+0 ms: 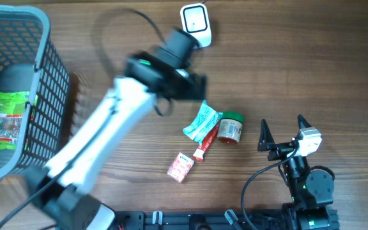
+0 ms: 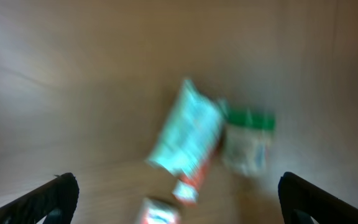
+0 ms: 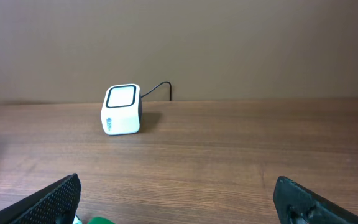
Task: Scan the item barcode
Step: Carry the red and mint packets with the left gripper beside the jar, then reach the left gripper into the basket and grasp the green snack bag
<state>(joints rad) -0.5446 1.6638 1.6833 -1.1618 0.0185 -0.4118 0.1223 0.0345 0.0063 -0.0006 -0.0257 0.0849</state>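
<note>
Packet [image 1: 202, 121], teal, lies flat on the table [image 1: 312, 57] beside a jar [image 1: 231, 128], its long axis slanting, directly under the left gripper [image 2: 178, 198], spread wide and empty, with the right gripper [image 1: 282, 120], likewise spread and empty, farther off.

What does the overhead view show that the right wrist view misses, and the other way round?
Only overhead: the basket holding a green and red packet, the left arm, and the small box on the table. Only right wrist: the plain wall behind the table. Both: the white scanner and the open right gripper.
</note>
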